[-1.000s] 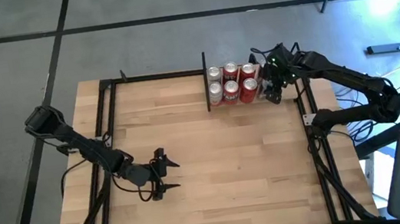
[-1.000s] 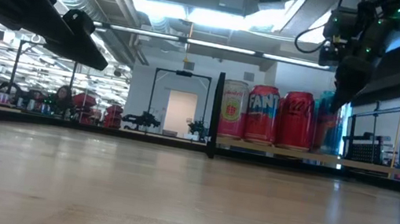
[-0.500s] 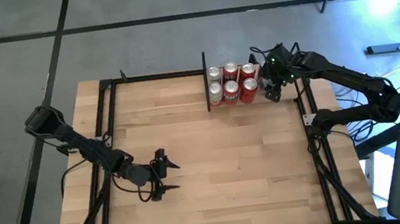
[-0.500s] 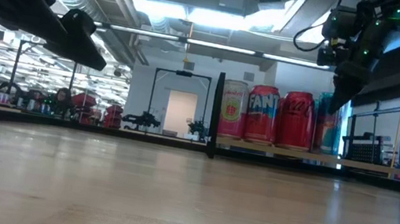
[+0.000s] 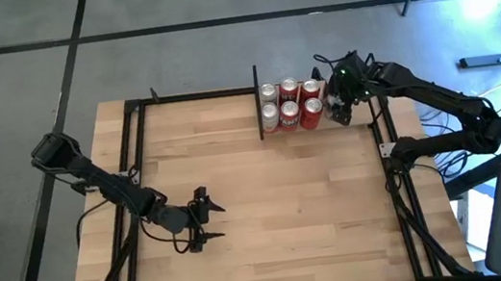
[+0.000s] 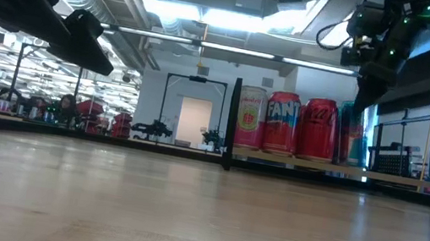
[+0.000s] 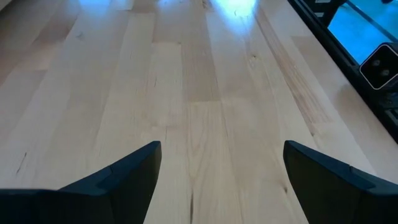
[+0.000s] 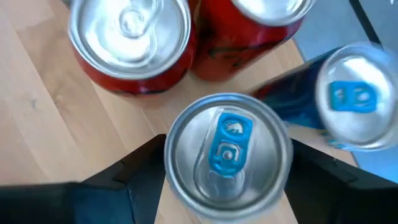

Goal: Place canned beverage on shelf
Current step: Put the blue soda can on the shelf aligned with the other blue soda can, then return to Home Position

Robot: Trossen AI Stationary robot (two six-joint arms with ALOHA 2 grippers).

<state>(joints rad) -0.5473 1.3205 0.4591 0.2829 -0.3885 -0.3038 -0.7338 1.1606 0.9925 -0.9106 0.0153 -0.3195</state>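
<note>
The shelf (image 5: 300,131) is the bay at the table's far right, edged by a black divider plate (image 5: 259,115). Several cans (image 5: 289,104) stand upright in it. A silver-topped can with a blue tab (image 8: 227,149) stands at the right end of the near row; it also shows in the low view (image 6: 350,136). My right gripper (image 5: 337,113) hangs open just above this can, one finger on either side of its top (image 8: 225,146). My left gripper (image 5: 205,219) is open and empty over the near left of the table (image 7: 221,155).
Red cans (image 8: 130,37) and a second blue can (image 8: 351,99) stand close around the can under my right gripper. Black frame posts (image 5: 379,123) run along the table's right side. Bare wood (image 5: 278,205) lies between the two arms.
My right gripper has risen a little from beside the blue-tabbed can to just above its top. The can stays upright on the shelf floor.
</note>
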